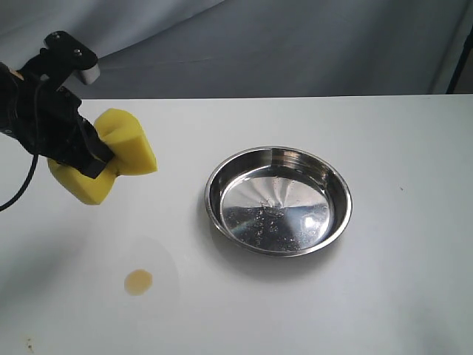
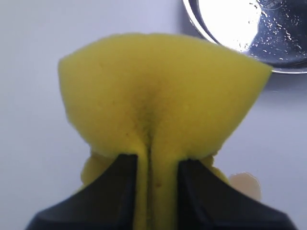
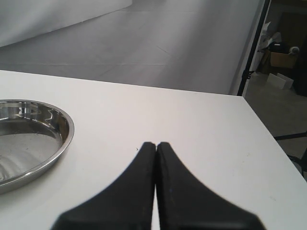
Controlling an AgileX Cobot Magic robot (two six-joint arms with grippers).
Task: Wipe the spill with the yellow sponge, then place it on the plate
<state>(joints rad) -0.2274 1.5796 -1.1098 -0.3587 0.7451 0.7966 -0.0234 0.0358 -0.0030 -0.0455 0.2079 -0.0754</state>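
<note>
Between the spill (image 1: pixel 138 281) and the plate (image 1: pixel 216 176) rim, open tabletop (image 1: pixel 186 248)

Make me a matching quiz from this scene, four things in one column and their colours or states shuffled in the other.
Column one:
1 sponge
2 spill
3 plate
4 right gripper

Column two:
A shut on nothing
B small amber puddle
C pinched in left gripper
D shiny steel

Pairs: 1-C, 2-B, 3-D, 4-A
</note>
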